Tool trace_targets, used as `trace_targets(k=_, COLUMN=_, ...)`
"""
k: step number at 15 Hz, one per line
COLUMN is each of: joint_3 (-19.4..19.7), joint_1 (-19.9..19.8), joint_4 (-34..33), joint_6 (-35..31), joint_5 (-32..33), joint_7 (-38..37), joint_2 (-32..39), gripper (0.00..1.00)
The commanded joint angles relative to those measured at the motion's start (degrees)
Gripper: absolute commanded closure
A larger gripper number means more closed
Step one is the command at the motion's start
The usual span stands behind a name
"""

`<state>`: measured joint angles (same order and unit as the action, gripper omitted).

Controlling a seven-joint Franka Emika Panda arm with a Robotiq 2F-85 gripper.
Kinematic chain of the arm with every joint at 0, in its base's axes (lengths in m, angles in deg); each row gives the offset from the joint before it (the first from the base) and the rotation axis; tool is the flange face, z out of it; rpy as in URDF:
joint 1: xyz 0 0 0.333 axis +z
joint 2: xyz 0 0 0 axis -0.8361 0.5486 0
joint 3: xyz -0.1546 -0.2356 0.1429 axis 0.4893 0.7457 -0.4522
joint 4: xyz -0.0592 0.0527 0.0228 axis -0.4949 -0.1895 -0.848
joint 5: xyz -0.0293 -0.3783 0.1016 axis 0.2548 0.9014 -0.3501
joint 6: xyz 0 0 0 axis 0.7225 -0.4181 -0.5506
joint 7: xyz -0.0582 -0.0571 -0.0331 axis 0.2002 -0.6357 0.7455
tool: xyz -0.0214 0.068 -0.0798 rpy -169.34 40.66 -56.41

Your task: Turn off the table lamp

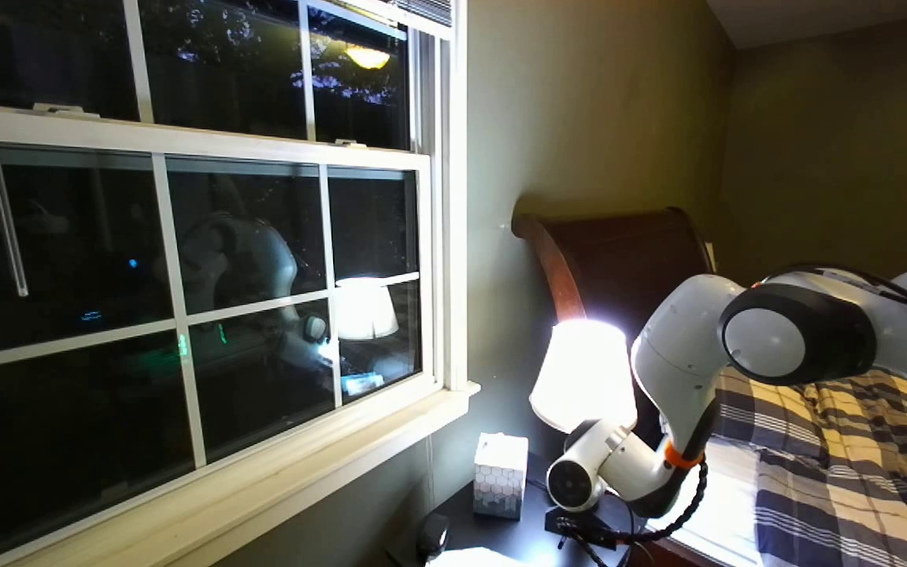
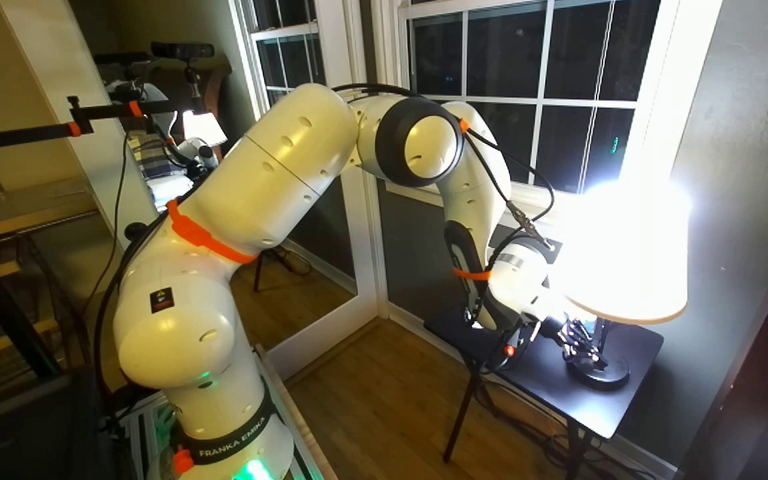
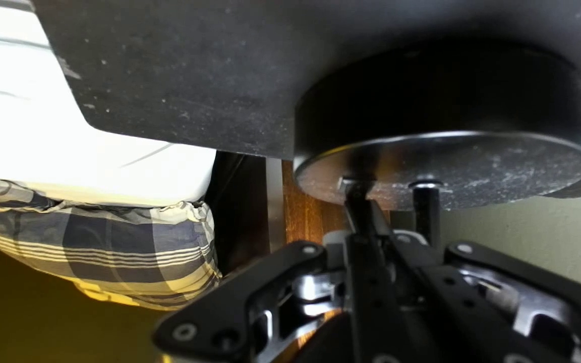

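A: Where was the table lamp [image 1: 584, 378], and was it off?

B: Far from it. The lamp stood upright on the dark tabletop [image 2: 604, 413], near the bed [image 1: 839, 465], its shade [image 2: 624, 260] glaring white in both exterior views. The job looked to be at its last step, the switching not yet done.

A: And the tool [image 3: 363, 200]?

B: Its fingers [image 3: 362, 254] were together, with nothing visible between them. In the wrist view they pointed at the lamp's round base [image 3: 444, 118], at a small bright fitting [image 3: 345, 183] beside the stem [image 3: 426, 214]. That fitting was probably the switch. Whether the tips touched it was unclear.

A: So what could have gone wrong from there?

B: A miss, chiefly. The tips were narrow and so was the target; a press slightly off line would likely have skidded over the smooth base and left the light burning.

A: And a firmer press?

B: With a sideways lean, it might have slid the lamp along the tabletop or tipped it, since nothing visible held the base down. The stem was close enough for a slip to knock it.

A: Was the shade safe?

B: Hardly. In an exterior view the robot's wrist [image 1: 631, 468] overlapped it, though contact could not be judged; a turn of the arm [image 2: 277, 160] could have caught it. The black cable [image 1: 698, 498] looping from the wrist might have snagged the tabletop's edge.
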<state>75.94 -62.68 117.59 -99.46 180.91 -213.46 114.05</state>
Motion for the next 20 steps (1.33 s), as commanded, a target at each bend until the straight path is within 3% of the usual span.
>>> trace_targets(k=1, joint_3=-1.0, joint_1=-0.7, joint_4=-0.7, joint_6=1.2, joint_5=0.3, joint_7=-0.8, joint_2=1.0, gripper=1.00)
trace_targets(k=20, joint_3=-2.3, joint_1=-3.7, joint_4=-4.2, joint_6=-1.2, joint_5=-3.4, joint_7=2.7, joint_2=3.8, gripper=1.00)
